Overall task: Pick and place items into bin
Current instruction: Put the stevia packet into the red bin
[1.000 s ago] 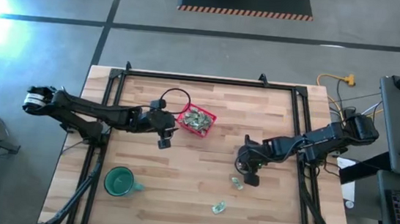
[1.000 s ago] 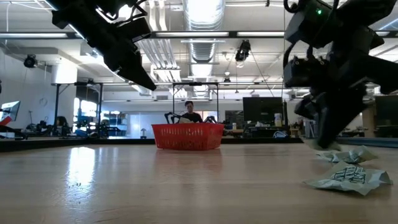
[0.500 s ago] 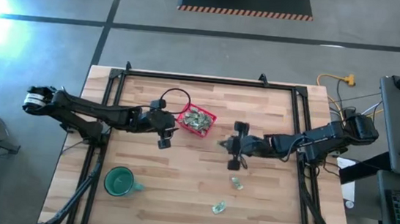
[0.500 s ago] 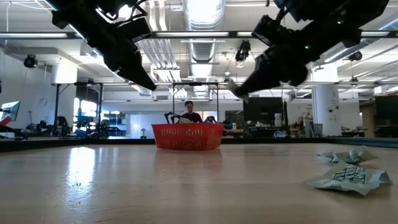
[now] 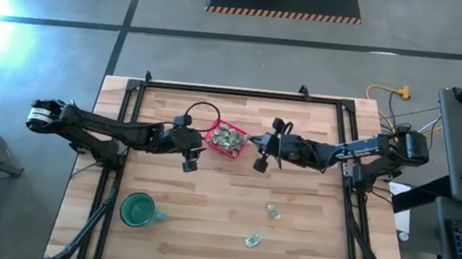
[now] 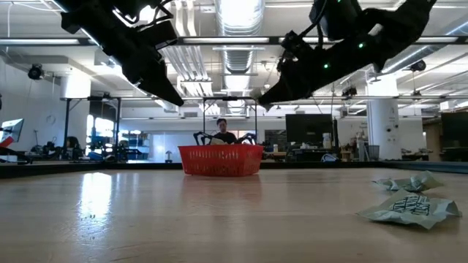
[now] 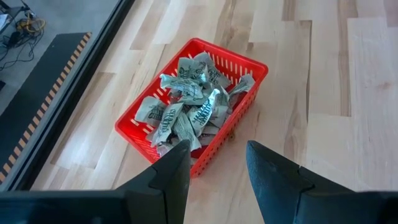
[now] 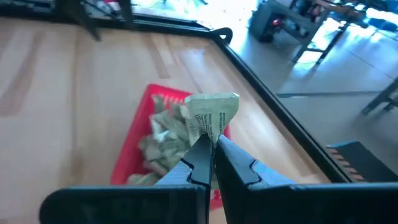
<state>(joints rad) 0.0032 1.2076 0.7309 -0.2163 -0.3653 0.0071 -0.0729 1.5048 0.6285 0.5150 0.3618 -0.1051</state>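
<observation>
The bin is a small red mesh basket (image 5: 228, 139) holding several crinkled pale green-and-white wrapped items (image 7: 186, 109). It stands on the wooden table (image 5: 204, 229) toward its far side. My right gripper (image 5: 253, 140) hovers just right of the basket, above table height, shut on one wrapped item (image 8: 214, 112). In the low view it (image 6: 265, 103) hangs above the basket's (image 6: 220, 159) right side. My left gripper (image 7: 214, 168) waits open and empty on the basket's left, above the table. Two loose items (image 5: 272, 210) (image 5: 252, 240) lie flat on the table nearer the front. My right gripper pinches the wrapped item by its lower edge (image 8: 210, 135) between the tips of its two shut fingers (image 8: 200, 152). The fingers come from the table's right, slanting only slightly down. The item stands up beyond the fingertips, lifted clear of table and basket.
A dark-green mug (image 5: 136, 210) stands near the front left. A black cable loop (image 5: 202, 110) on my left arm arches above the table at the basket's left. Black frame rails (image 5: 218, 90) run along the table's far, left and right sides. Bare wood lies between the basket and the loose items (image 6: 409, 208).
My right gripper, shut all along, has lifted one item off the table beside the loose ones. It has carried that item up and toward the far left, to the basket's right side. It has tipped from pointing steeply down to nearly level.
</observation>
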